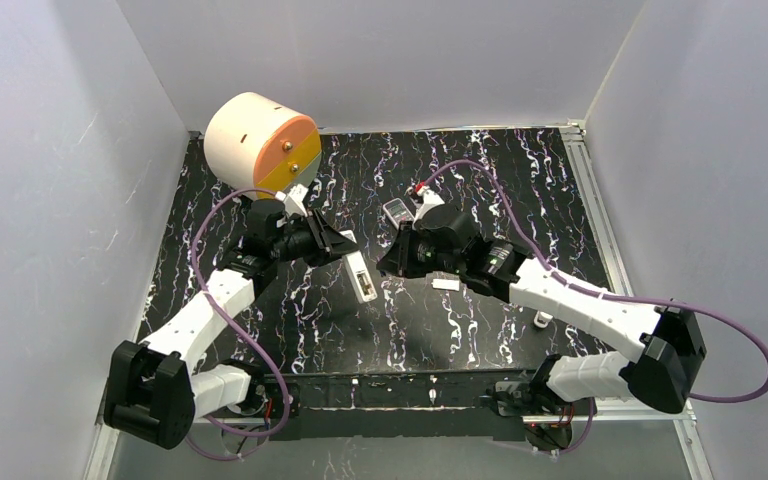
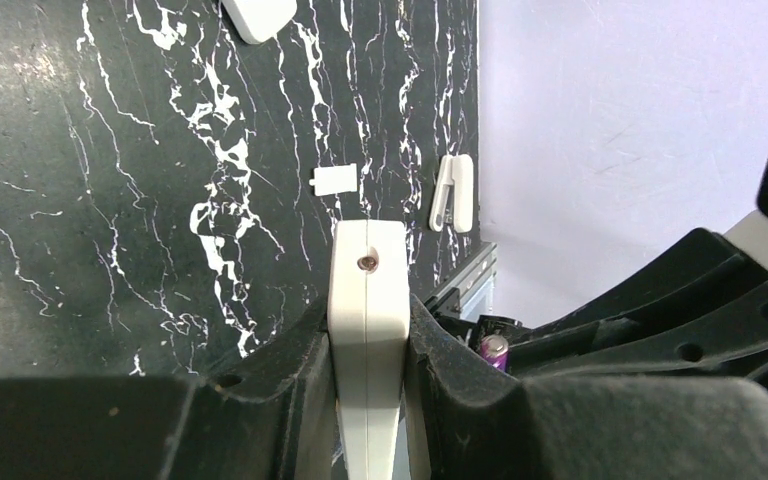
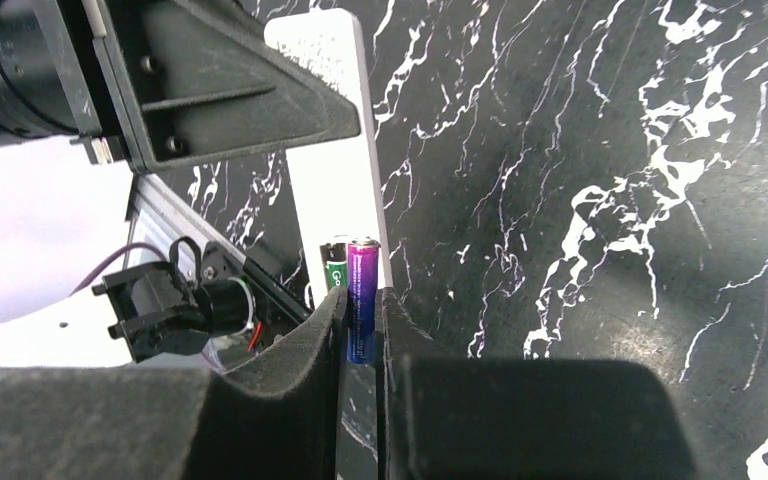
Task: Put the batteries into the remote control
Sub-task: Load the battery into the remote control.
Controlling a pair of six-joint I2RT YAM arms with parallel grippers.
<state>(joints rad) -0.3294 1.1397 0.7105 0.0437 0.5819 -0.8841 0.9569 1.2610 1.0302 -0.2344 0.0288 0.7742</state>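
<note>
Gripping the white remote (image 2: 367, 270) in the left tool (image 2: 367, 335), over the table (image 2: 110, 200); pinching a purple battery (image 3: 363, 290) in the right tool (image 3: 362, 325). Held just short of the remote's bay, not yet beside a green battery (image 3: 335, 270).

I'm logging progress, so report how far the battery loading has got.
Done: the cover lies off on the table; a green battery looks seated. In hand: left hand clamps the remote, right hand pinches a purple battery beside it. Left: seat it, refit the cover.
</note>
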